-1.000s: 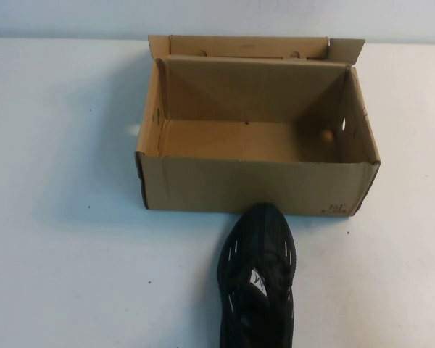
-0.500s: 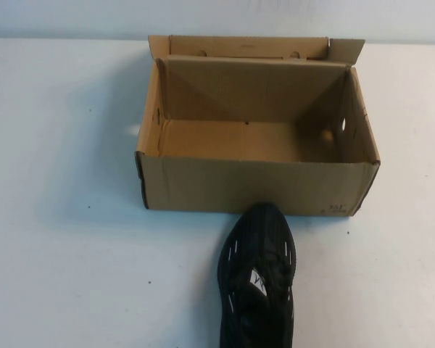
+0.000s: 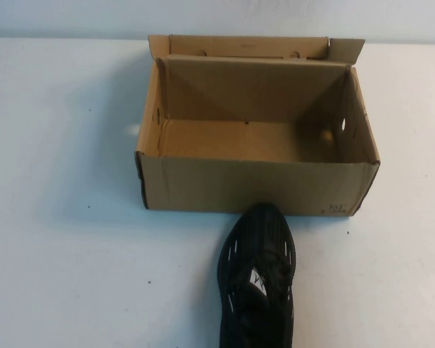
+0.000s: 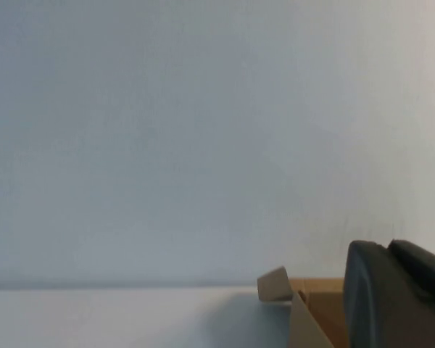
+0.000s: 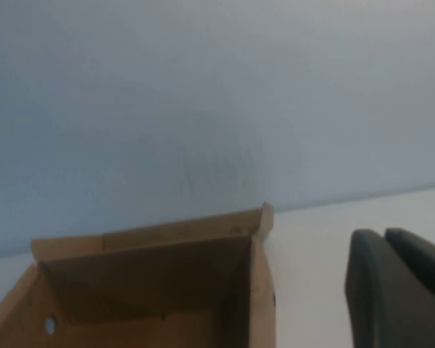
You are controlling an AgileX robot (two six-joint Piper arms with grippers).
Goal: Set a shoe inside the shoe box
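The left tool (image 4: 395, 297) and the right tool (image 5: 399, 286) were kept closed and empty, back from the brown cardboard shoe box (image 3: 257, 185). The black sneaker (image 3: 259, 279) was laid on the white bench (image 3: 65, 254), its toe touching the open box's near wall.

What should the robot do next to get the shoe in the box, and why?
Probably bring the right end effector down over the shoe and open it. The shoe lies on the table, toe touching the open, empty box. Both the right and the left end effector are shut and hold nothing, out of the high view.
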